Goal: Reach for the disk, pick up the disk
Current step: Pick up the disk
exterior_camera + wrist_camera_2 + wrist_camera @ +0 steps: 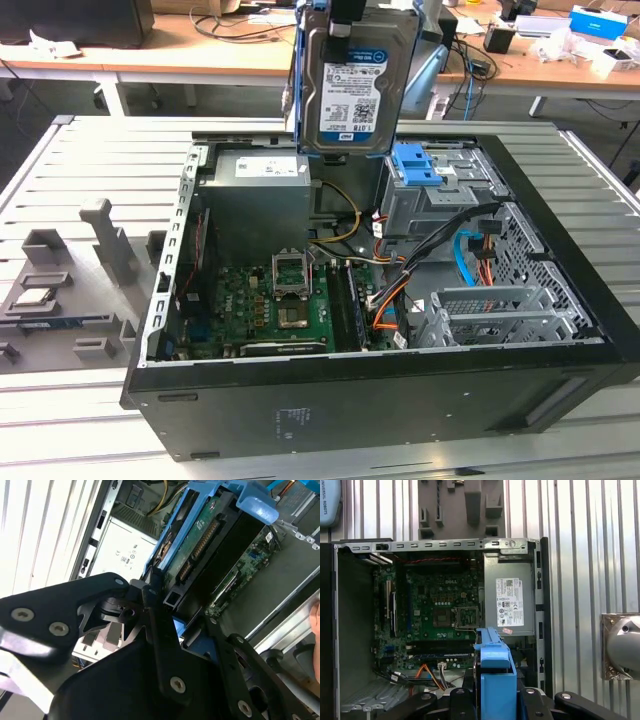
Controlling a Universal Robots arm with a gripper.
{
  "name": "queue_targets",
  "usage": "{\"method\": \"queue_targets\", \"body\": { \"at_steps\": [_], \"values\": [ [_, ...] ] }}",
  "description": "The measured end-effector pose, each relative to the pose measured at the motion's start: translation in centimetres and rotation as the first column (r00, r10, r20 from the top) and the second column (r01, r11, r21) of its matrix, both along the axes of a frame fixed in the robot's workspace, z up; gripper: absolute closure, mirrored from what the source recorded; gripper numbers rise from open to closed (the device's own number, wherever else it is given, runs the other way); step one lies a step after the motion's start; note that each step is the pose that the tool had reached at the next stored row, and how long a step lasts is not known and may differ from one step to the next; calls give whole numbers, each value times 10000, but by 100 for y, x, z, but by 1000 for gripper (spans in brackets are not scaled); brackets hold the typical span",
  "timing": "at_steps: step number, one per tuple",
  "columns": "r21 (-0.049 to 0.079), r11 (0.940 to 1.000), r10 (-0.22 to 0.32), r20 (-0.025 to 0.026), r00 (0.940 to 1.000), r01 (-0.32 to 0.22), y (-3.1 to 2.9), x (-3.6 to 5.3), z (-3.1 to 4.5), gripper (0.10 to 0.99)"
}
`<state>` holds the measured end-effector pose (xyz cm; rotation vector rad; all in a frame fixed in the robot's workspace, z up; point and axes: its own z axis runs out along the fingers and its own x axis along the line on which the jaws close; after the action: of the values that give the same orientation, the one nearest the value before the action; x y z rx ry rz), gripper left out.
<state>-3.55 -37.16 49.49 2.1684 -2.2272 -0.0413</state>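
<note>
Both jaws grip the disk (352,85), upright above the case (330,415).

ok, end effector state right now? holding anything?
The end effector: closed on the disk, holding it upright above the open computer case.

Slatted grey table (90,150) up front — cluttered wooden desks (200,45) behind.

Silver disk (352,80) above open computer case (400,400)
</note>
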Motion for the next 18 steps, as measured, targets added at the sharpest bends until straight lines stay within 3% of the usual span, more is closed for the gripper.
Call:
{"method": "queue_targets", "body": {
  "at_steps": [8,18],
  "values": [
    [-2,10000,0,0,10000,0,-135,0,-3,722],
    [-4,10000,0,0,10000,0,-250,0,-6,722]
  ]
}}
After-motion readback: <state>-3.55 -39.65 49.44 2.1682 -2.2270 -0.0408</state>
